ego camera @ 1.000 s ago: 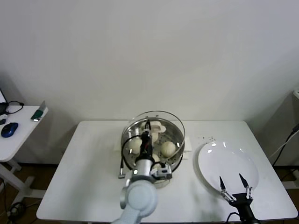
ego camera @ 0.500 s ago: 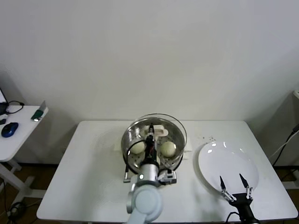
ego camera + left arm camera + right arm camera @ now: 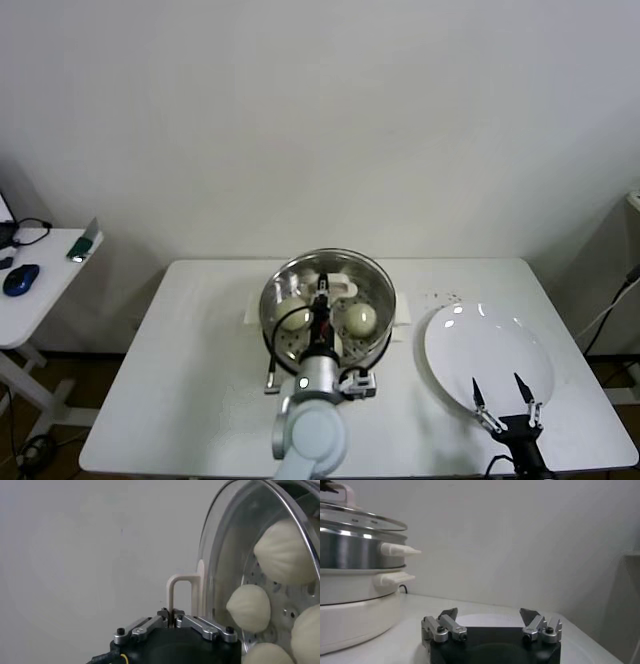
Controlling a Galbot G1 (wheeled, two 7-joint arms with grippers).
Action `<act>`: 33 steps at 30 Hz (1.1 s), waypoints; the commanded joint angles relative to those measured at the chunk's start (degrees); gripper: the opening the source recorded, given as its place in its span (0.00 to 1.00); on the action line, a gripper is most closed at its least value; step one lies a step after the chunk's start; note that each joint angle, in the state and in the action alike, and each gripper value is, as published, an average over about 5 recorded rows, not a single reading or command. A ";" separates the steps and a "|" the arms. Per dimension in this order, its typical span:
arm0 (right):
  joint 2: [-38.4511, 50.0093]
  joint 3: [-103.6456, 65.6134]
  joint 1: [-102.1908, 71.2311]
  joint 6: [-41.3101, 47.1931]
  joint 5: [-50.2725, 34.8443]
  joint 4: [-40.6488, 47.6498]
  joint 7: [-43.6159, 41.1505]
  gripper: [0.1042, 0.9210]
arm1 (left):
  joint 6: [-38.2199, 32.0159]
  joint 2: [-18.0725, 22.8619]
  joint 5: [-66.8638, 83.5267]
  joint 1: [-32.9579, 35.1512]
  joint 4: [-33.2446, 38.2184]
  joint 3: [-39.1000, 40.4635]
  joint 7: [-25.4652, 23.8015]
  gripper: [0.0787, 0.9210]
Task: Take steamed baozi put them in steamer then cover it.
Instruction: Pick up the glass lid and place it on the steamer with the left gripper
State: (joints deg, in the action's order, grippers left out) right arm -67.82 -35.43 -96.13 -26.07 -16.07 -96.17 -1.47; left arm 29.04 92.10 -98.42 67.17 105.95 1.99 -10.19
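Note:
The steel steamer [image 3: 290,352] stands on its white cooker base at the table's middle. The glass cover [image 3: 375,280] lies over it, nearly level. My left gripper [image 3: 322,297] is shut on the cover's white handle [image 3: 176,587], seen in the left wrist view. Through the glass I see cream-white baozi: two in the head view [image 3: 359,318] and several in the left wrist view [image 3: 248,607]. The right wrist view shows the cover [image 3: 360,516] resting on the steamer wall [image 3: 347,550]. My right gripper [image 3: 504,394] is open and empty at the front right.
A flat white plate [image 3: 487,350] lies to the right of the steamer, with my right gripper at its front edge. A side table with a blue mouse [image 3: 20,278] stands far left.
The cover has come down from a tilt to lie nearly level on the steamer, held by my left gripper. The right arm has not moved.

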 commanded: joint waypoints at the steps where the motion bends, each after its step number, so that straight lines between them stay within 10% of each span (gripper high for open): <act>1: 0.04 -0.08 0.00 -0.09 -0.18 -0.01 0.00 0.88 | 0.00 2.90 -0.29 0.58 -1.91 -0.07 0.62 0.07; 33: -0.09 -0.15 -0.28 0.50 -0.24 -0.43 -0.38 0.88 | -0.74 2.85 2.97 1.08 3.08 1.15 -2.98 0.18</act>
State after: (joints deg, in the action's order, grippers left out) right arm -67.97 -35.60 -96.38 -25.78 -16.35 -96.61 -1.79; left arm 28.38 92.05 -96.89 67.31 104.82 2.00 -10.39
